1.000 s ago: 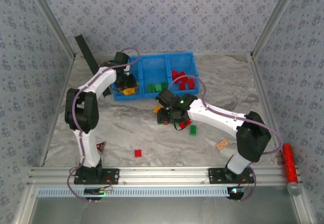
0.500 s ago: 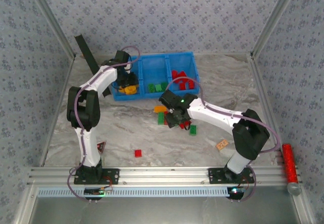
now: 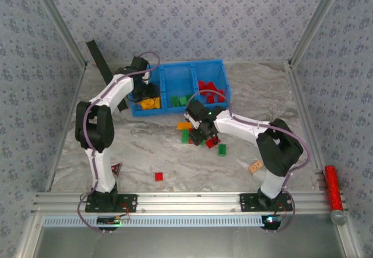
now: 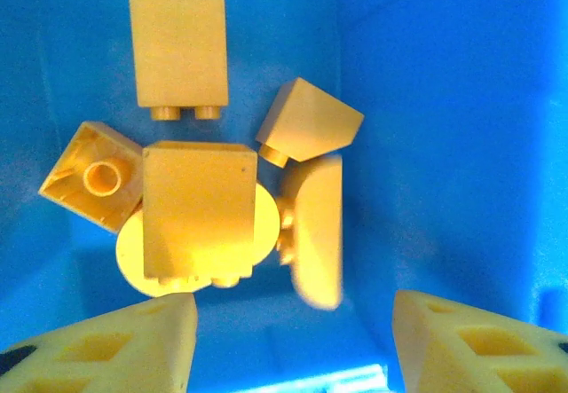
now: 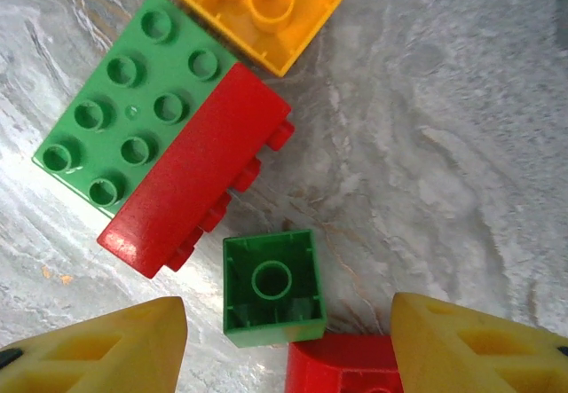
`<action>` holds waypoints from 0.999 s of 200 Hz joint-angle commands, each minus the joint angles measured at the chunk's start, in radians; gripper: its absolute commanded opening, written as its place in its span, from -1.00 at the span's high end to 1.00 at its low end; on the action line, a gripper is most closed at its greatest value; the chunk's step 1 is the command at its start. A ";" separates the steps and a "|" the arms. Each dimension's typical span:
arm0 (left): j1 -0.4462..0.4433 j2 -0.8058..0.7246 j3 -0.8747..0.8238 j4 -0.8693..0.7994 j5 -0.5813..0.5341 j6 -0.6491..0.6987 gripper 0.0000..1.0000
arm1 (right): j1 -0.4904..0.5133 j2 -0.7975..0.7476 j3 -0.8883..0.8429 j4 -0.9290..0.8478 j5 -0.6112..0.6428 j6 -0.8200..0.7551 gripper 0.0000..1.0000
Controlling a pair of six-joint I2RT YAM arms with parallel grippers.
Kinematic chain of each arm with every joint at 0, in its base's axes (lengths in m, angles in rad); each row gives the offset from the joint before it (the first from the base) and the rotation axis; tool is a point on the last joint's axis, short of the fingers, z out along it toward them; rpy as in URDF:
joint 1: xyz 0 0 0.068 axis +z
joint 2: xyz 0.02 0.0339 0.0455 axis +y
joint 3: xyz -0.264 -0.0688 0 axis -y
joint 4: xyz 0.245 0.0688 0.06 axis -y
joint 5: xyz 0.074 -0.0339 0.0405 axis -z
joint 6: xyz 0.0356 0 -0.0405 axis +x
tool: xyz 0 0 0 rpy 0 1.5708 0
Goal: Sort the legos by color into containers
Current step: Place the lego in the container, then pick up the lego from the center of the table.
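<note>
Right claw [image 5: 284, 320] open, small green lego [image 5: 272, 286] lying between its fingertips

The bright blue plastic bin [image 3: 178, 77] holds orange-yellow plastic bricks [image 4: 185, 49] in its left compartment, green bricks [image 3: 180, 101] in the middle one and red bricks [image 3: 211, 92] in the right one. On the grey-white marbled table top [image 3: 145, 147] lie a green studded flat brick [image 5: 106, 136], a long red brick [image 5: 191, 180], a small green square brick [image 5: 272, 288] and an orange-yellow flat brick [image 5: 257, 3]. The walls [image 3: 186, 19] are pale grey-blue with a small repeating flower pattern.
</note>
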 commanded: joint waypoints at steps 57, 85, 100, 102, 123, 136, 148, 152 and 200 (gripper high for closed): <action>-0.019 -0.232 0.017 -0.133 0.008 0.022 -0.25 | -0.025 0.050 -0.075 0.062 -0.062 -0.068 -0.28; -0.024 -0.288 -0.037 -0.142 0.007 0.010 -0.25 | -0.028 0.060 -0.085 0.070 -0.062 -0.078 -0.19; -0.027 -0.315 -0.070 -0.142 0.008 0.001 -0.26 | -0.030 0.062 -0.087 0.075 -0.066 -0.080 -0.10; -0.027 -0.318 -0.075 -0.142 0.007 0.001 -0.26 | -0.029 0.063 -0.088 0.076 -0.066 -0.080 -0.09; -0.031 -0.353 -0.123 -0.147 0.004 -0.006 -0.26 | -0.029 0.063 -0.085 0.076 -0.073 -0.080 0.10; -0.031 -0.376 -0.151 -0.154 0.003 -0.010 -0.26 | -0.029 0.053 -0.086 0.072 -0.073 -0.080 0.23; -0.034 -0.401 -0.179 -0.157 0.003 -0.016 -0.26 | -0.031 0.034 -0.088 0.063 -0.070 -0.080 0.32; -0.037 -0.410 -0.188 -0.157 0.002 -0.017 -0.26 | -0.033 0.026 -0.088 0.060 -0.069 -0.079 0.34; -0.099 -0.525 -0.358 -0.146 -0.005 -0.044 -0.27 | -0.074 -0.103 -0.012 -0.013 -0.091 -0.063 0.44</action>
